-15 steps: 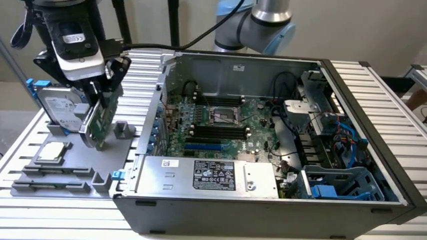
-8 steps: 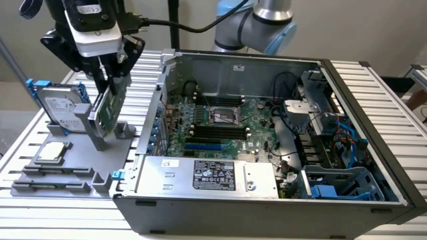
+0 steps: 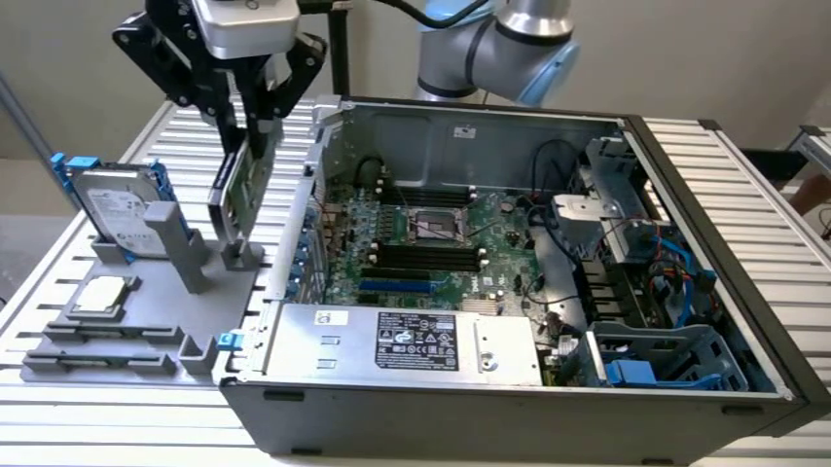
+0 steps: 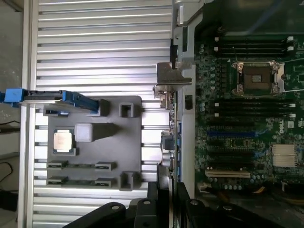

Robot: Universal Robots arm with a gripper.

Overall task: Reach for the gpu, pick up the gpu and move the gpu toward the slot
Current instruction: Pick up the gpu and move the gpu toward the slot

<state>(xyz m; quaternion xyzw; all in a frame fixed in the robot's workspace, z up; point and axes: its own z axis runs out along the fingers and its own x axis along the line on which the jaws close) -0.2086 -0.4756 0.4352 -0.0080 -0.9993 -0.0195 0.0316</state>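
The pick-up step is done. The hand (image 3: 256, 122) has its two dark fingers (image 3: 232, 102) closed narrow on the upper edge of the gpu (image 3: 240, 190), which stands on edge directly below it. The card's lower end hangs clear of the upright slotted posts of the grey holder (image 3: 143, 321), off toward the case. So, as I judge it, the grasp is made and the card is already lifted out of the holder.

The slot lies off to the side of the hand, inside the open case (image 3: 520, 292) on the motherboard (image 3: 429, 243); the case wall stands between the card and it. By my judgement, moving across calls for keeping the card vertical and carrying it over the top of that wall.

The arm reaches in from above and behind the case, wrist pointing straight down, fingers vertical over the worktop (image 3: 727, 175). In the wrist view the hand (image 4: 167, 202) grips the card (image 4: 164, 183) edge-on, with the holder to one side of it and the board to the other. The drive (image 3: 120, 209) and chip (image 3: 104, 295) sit on the holder, farther from the case.
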